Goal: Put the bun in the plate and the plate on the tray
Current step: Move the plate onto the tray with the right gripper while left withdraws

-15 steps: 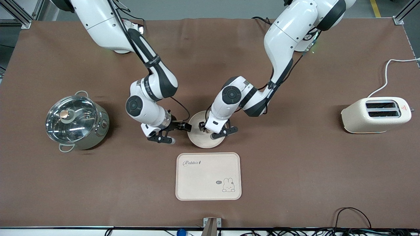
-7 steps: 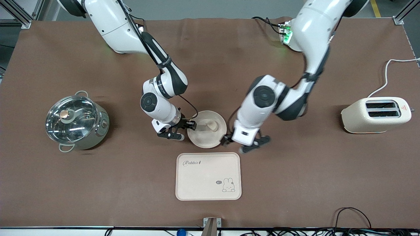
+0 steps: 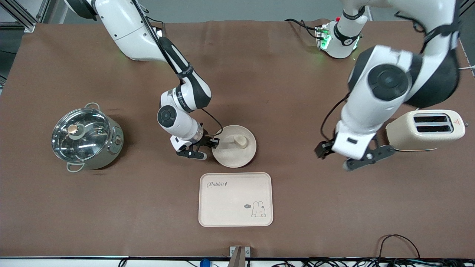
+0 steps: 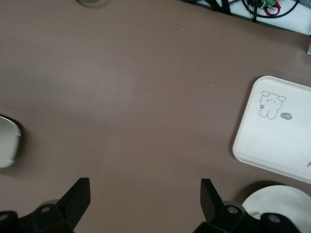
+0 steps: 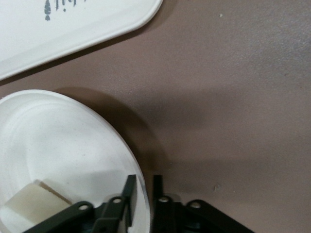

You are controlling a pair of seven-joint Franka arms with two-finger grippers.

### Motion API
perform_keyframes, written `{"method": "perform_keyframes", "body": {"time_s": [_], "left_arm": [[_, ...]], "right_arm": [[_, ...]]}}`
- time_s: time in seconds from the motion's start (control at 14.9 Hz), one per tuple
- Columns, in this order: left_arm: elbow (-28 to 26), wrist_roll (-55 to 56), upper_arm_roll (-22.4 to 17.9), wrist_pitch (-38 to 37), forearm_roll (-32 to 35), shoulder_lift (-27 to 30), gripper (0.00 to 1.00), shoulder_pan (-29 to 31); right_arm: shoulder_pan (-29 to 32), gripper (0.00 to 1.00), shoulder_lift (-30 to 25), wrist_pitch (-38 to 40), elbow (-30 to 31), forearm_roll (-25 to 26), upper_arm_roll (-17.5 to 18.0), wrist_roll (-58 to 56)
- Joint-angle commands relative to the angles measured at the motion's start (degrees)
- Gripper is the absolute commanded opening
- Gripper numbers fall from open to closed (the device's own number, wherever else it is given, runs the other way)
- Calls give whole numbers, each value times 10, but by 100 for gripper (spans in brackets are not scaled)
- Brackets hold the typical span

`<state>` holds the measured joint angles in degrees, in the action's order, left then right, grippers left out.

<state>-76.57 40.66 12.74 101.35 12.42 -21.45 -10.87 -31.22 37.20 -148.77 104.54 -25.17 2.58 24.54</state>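
The round cream plate [image 3: 230,157] sits on the table just farther from the front camera than the tray [image 3: 226,204], which carries the rabbit mark. The small cream bun [image 3: 240,140] lies in the plate. My right gripper [image 3: 212,145] is at the plate's edge on the right arm's side, shut on the rim. In the right wrist view the gripper [image 5: 144,187] has one finger inside the plate [image 5: 58,145] and one outside, with the bun [image 5: 29,204] close by. My left gripper [image 3: 350,157] is open and empty above bare table beside the toaster; the left wrist view shows it [image 4: 144,191] wide open.
A steel pot with a glass lid [image 3: 85,137] stands toward the right arm's end. A cream toaster [image 3: 425,129] with its white cord stands toward the left arm's end. The tray [image 4: 282,131] also shows in the left wrist view.
My left arm has drawn back from the plate and swung toward the toaster, leaving the bun in the plate. My right gripper has moved in onto the plate's rim.
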Motion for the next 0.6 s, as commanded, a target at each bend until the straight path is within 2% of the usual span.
{"method": "perform_keyframes", "body": {"time_s": [0.0,0.27,0.4,0.54], "left_arm": [[-6,-81,7,-49,6,60,100,45],[-15,-191,2,-107,-38,128,100,85],[-51,-248,1,-120,-52,171,100,107],[-112,-290,-14,-130,-69,229,100,116]], "right_arm": [[-2,8,-5,-13,8,-12,1,-3],[-14,1,-23,-66,48,-11,3,-9],[-12,0,-58,-40,50,-12,4,-7],[-7,0,-81,-13,44,-13,4,-6]]}}
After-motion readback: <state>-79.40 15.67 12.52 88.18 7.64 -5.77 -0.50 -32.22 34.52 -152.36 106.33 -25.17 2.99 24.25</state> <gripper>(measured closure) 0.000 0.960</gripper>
